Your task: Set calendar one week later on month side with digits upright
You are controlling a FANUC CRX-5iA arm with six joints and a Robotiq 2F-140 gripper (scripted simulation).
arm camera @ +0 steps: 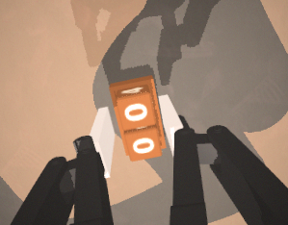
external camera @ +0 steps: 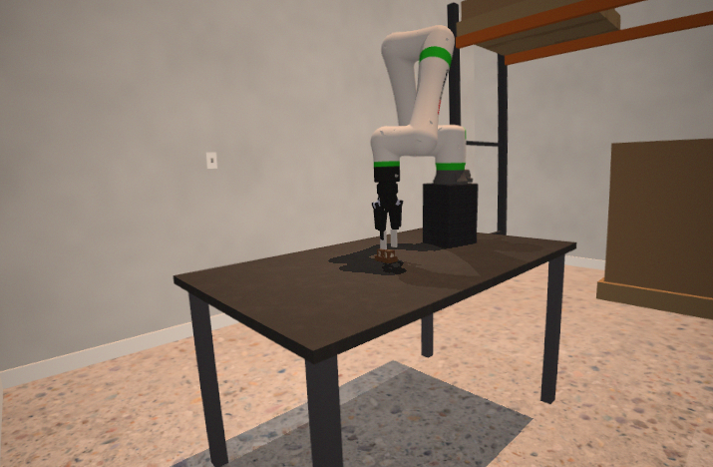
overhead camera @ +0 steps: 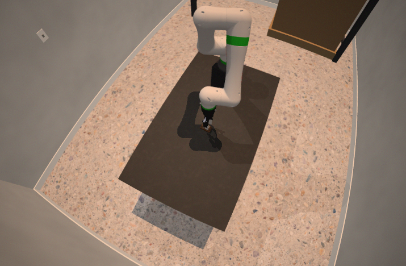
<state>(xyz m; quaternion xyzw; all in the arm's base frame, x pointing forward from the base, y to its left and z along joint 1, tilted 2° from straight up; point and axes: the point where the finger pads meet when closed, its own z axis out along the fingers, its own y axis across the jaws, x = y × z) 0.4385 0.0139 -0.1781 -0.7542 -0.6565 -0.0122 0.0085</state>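
Arm reaches down from its black pedestal (external camera: 467,220) at the back of the bench (external camera: 290,308). Hand (external camera: 387,241) points straight down, near the pedestal and well away from the bench's front edge.

Calendar (external camera: 386,255) sits on the bench directly under the hand. From the top view only a sliver of orange-brown (overhead camera: 206,128) shows below the wrist; the rest is hidden by the arm.

Wrist view:
- Two orange cubes in a row, running away from the palm.
- Near cube (arm camera: 143,146) and far cube (arm camera: 134,114) touch each other.
- Each shows a white "0" on its upward face.
- Tray (arm camera: 130,85) visible as an orange rim just past the far cube, with a pale strip inside it. Nothing on the strip is legible.
- Side faces of the cubes not visible, so the date on the month side can't be read.

Hand state: part-way open, roughly a third of its range. White pads (arm camera: 103,136) stand one on each side of the cube row, close alongside. Nothing is clamped between them, and the calendar rests on the bench.

Dark arm shadow spreads over the bench beyond the fingertips.
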